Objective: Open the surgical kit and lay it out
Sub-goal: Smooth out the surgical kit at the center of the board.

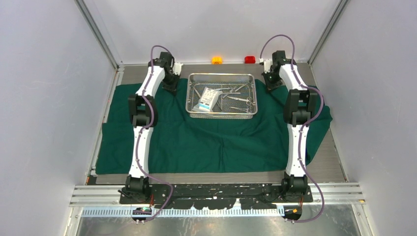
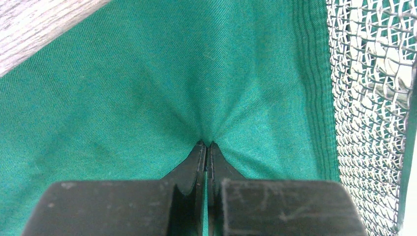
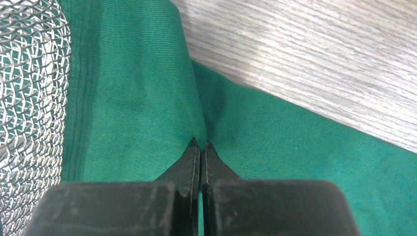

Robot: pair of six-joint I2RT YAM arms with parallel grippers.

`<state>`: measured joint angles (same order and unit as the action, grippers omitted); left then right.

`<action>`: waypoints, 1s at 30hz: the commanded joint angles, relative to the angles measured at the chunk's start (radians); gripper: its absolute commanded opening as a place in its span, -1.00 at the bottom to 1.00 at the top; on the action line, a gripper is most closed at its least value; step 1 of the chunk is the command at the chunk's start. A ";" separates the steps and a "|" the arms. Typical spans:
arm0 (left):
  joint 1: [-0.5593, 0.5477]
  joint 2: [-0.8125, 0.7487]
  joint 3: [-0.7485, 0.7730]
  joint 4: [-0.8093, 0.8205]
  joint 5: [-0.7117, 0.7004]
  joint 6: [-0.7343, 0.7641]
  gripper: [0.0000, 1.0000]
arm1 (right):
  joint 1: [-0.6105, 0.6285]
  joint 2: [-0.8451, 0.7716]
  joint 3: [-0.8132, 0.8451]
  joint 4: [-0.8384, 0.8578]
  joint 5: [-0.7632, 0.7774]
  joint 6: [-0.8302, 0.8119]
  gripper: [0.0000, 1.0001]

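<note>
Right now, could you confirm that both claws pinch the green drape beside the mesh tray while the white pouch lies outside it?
No: the top external view shows the white pouch inside the mesh tray. Left claw and right claw do pinch the green drape.

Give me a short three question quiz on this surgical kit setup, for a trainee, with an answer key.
1. True or false: the white pouch lies inside the mesh tray.
2. The left tool is shut on: A) the tray's rim, B) the green drape, C) the pouch.
3. In the top view, which lies farther right, the orange block or the red block?
Key: 1 true; 2 B; 3 the red block.
</note>
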<state>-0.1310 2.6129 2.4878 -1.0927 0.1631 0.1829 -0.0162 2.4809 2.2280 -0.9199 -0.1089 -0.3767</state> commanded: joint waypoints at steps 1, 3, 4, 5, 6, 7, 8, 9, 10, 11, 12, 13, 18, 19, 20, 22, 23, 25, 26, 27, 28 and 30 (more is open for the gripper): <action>0.050 0.036 0.000 0.042 -0.190 0.038 -1.00 | -0.045 0.034 0.061 0.059 0.191 -0.013 -0.99; 0.050 0.026 -0.021 0.047 -0.189 0.037 -1.00 | -0.045 0.040 0.069 0.059 0.191 -0.010 -0.99; 0.049 0.021 -0.034 0.053 -0.190 0.037 -1.00 | -0.045 0.042 0.071 0.058 0.191 -0.009 -0.99; 0.050 0.016 -0.043 0.059 -0.195 0.038 -1.00 | -0.045 0.043 0.074 0.059 0.192 -0.008 -0.99; 0.050 0.015 -0.047 0.063 -0.198 0.039 -1.00 | -0.044 0.044 0.079 0.058 0.192 -0.007 -0.99; 0.051 0.015 -0.047 0.063 -0.203 0.041 -1.00 | -0.044 0.045 0.082 0.057 0.192 -0.007 -0.99; 0.051 0.016 -0.045 0.064 -0.204 0.042 -1.00 | -0.044 0.046 0.087 0.054 0.193 -0.007 -0.98; 0.052 0.018 -0.042 0.066 -0.205 0.043 -1.00 | -0.044 0.048 0.089 0.052 0.195 -0.007 -0.99; 0.053 0.019 -0.037 0.067 -0.205 0.043 -1.00 | -0.044 0.048 0.089 0.051 0.201 -0.009 -0.99; 0.053 0.022 -0.030 0.067 -0.205 0.043 -1.00 | -0.044 0.048 0.088 0.052 0.206 -0.010 -0.99; 0.053 0.026 -0.021 0.066 -0.204 0.043 -1.00 | -0.044 0.049 0.087 0.051 0.213 -0.015 -0.99; 0.052 0.031 -0.011 0.065 -0.203 0.042 -1.00 | -0.044 0.049 0.086 0.050 0.220 -0.017 -0.99; 0.052 0.051 0.022 0.061 -0.205 0.041 -1.00 | -0.044 0.051 0.084 0.047 0.242 -0.026 -0.99; 0.052 0.051 0.022 0.064 -0.207 0.042 -1.00 | -0.044 0.052 0.086 0.048 0.243 -0.027 -0.99; 0.053 0.052 0.021 0.065 -0.211 0.044 -1.00 | -0.044 0.053 0.089 0.048 0.246 -0.028 -0.99; 0.053 0.054 0.022 0.069 -0.220 0.048 -1.00 | -0.044 0.059 0.101 0.047 0.252 -0.028 -0.99; 0.052 0.054 0.023 0.072 -0.226 0.050 -1.00 | -0.044 0.063 0.107 0.047 0.255 -0.029 -0.99; 0.052 0.054 0.024 0.076 -0.233 0.054 -1.00 | -0.044 0.072 0.124 0.042 0.260 -0.034 -0.99; 0.052 0.055 0.024 0.080 -0.235 0.053 -1.00 | -0.044 0.079 0.136 0.036 0.266 -0.037 -0.99; 0.052 0.055 0.025 0.083 -0.238 0.053 -1.00 | -0.044 0.085 0.148 0.031 0.272 -0.041 -0.99; 0.053 0.058 0.028 0.087 -0.242 0.054 -1.00 | -0.044 0.090 0.157 0.029 0.281 -0.047 -0.99; 0.053 0.065 0.043 0.090 -0.249 0.054 -1.00 | -0.044 0.101 0.170 0.028 0.297 -0.056 -0.99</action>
<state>-0.1383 2.6232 2.5023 -1.0576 0.1352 0.1848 -0.0044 2.5431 2.3413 -0.9512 -0.0582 -0.3641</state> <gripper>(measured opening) 0.009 0.032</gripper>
